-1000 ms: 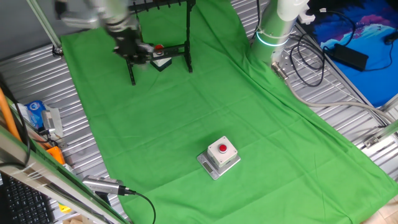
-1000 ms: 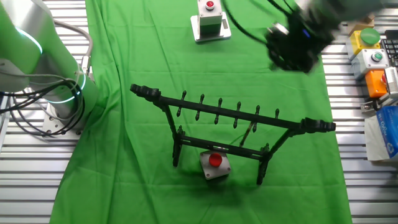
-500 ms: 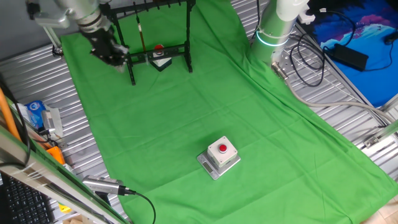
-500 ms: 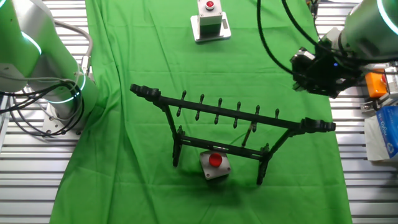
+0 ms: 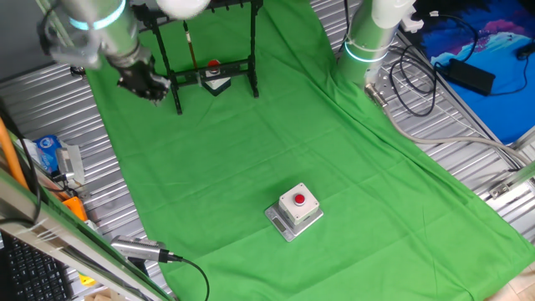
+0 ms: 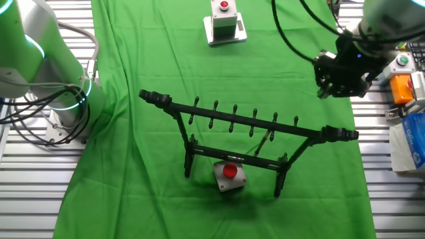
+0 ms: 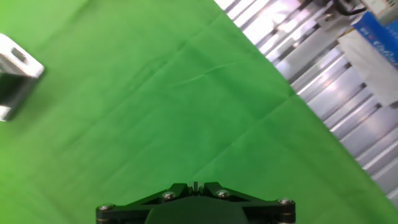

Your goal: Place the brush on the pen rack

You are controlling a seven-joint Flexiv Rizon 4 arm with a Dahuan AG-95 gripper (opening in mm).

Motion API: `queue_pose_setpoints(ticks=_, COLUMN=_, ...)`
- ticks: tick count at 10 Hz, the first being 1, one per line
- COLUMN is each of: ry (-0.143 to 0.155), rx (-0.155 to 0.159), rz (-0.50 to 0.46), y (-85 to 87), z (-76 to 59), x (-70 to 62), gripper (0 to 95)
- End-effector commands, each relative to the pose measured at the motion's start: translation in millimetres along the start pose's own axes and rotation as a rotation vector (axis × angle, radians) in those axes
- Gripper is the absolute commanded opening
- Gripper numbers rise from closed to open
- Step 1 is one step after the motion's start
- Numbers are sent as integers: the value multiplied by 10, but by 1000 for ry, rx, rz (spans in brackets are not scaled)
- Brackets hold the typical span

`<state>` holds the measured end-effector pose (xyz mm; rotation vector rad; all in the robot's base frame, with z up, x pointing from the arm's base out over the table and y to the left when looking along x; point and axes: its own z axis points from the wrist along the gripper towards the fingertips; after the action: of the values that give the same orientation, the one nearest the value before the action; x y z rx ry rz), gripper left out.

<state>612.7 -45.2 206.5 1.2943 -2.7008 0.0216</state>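
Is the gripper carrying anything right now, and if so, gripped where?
Nothing is held. The gripper is off to the side of the pen rack, and the brush hangs from the rack's top bar. The hand view shows green cloth.

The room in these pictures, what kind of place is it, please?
Probably a robotics lab bench, not a home. A robot arm base stands by a table with green cloth, grey boxes with red buttons, and loose cables.
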Motion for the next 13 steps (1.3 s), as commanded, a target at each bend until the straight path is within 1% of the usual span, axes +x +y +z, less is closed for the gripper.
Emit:
queue_pose_setpoints(ticks=1, ry=-5, rx=-2, rz=29, y=3, z=30, x=15, gripper=0)
queue_pose_setpoints(ticks=2, ry=-27, rx=-20, rz=57, y=3, z=30, x=15, gripper=0)
queue_pose_setpoints(ticks=3, ry=-42, rx=-32, rz=84, y=3, z=30, x=15, gripper=0)
queue_pose_setpoints(ticks=4, ry=-51, rx=-24, rz=102, y=3, z=30, x=15, gripper=0)
queue_pose_setpoints(ticks=5, ry=-53, rx=-20, rz=119, y=3, z=30, x=15, gripper=0)
queue_pose_setpoints(ticks=6, ry=-44, rx=-10, rz=143, y=3, z=30, x=15, gripper=0)
queue_pose_setpoints(ticks=8, ry=-40, rx=-13, rz=176, y=3, z=30, x=15, gripper=0)
queue_pose_setpoints(ticks=9, ry=-35, rx=-13, rz=168, y=3, z=30, x=15, gripper=0)
queue_pose_setpoints(ticks=10, ry=-35, rx=-17, rz=142, y=3, z=30, x=15, gripper=0)
queue_pose_setpoints(ticks=11, ry=-37, rx=-19, rz=140, y=3, z=30, x=15, gripper=0)
queue_pose_setpoints(ticks=12, ry=-49, rx=-24, rz=137, y=-46, z=90, x=-40, gripper=0)
queue_pose_setpoints(ticks=13, ry=-55, rx=-17, rz=159, y=-109, z=208, x=-131, gripper=0)
